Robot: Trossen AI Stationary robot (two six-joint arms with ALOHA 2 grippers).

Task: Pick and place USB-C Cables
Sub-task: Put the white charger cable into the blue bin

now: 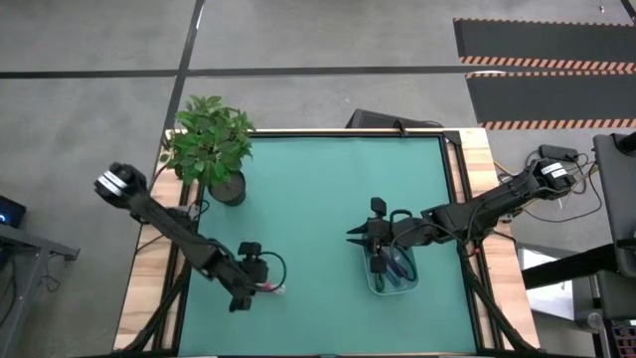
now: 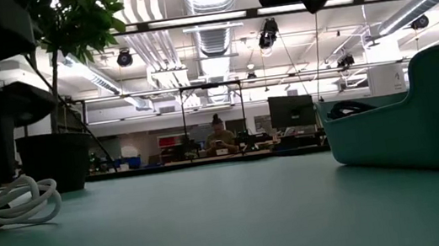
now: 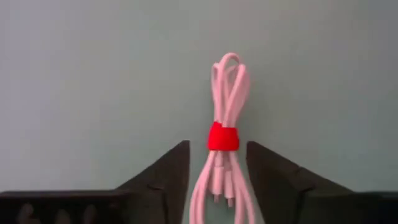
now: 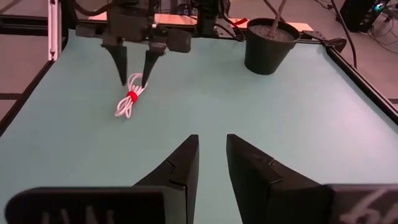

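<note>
2 dark arms [image 1: 179, 231] – black tapered gripper fingers [image 3: 163, 177].

A flat teal mat [image 1: 318, 199] covers the table top, framed by pale wooden edging [image 1: 475, 199]. A leafy green plant in a dark round pot [image 1: 214, 144] stands on the mat's far left corner. Around the table lies a grey concrete floor [image 1: 89, 119] crossed by dark lines, and beyond the table's far right corner are black floor mats edged in orange-and-black stripes [image 1: 547, 45]. Behind the mat the room opens into a bright hall with white ceiling ducts [image 2: 209, 10] (long light strips beside them) and a distant desk where a person [image 2: 219, 133] sits.
</note>
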